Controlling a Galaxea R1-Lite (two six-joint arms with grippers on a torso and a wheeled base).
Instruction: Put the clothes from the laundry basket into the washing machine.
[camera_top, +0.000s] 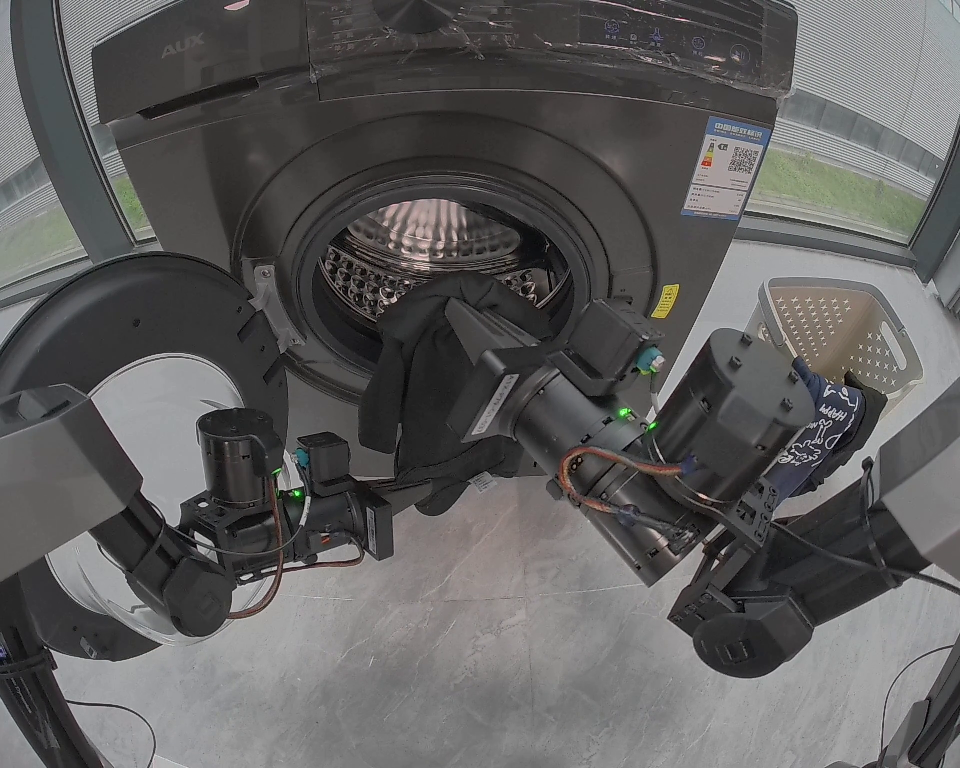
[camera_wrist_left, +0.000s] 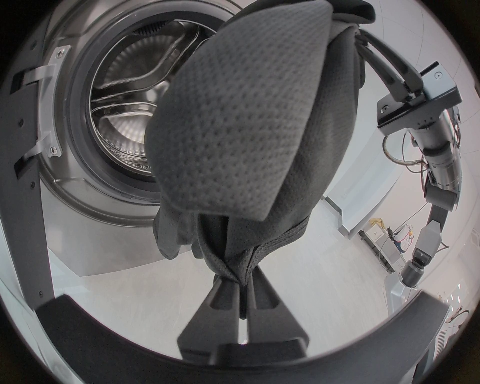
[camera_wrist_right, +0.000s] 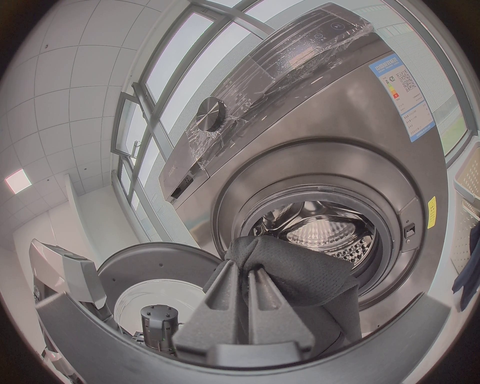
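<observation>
A black garment (camera_top: 420, 390) hangs in front of the washing machine's open drum (camera_top: 430, 240), none of it inside. My right gripper (camera_top: 458, 315) is shut on its upper part at the drum mouth; in the right wrist view its fingers (camera_wrist_right: 225, 295) pinch the black garment (camera_wrist_right: 300, 275). My left gripper (camera_top: 425, 497) is shut on the garment's lower end, below the opening, and the cloth (camera_wrist_left: 250, 125) is bunched between its fingers (camera_wrist_left: 220, 310). The laundry basket (camera_top: 840, 320) stands at the right with a blue patterned garment (camera_top: 825, 425) over its rim.
The round machine door (camera_top: 130, 330) is swung fully open to the left, close behind my left arm. Grey marble floor lies in front of the machine. Windows run behind and beside it. My right arm's bulky wrist sits between the drum and the basket.
</observation>
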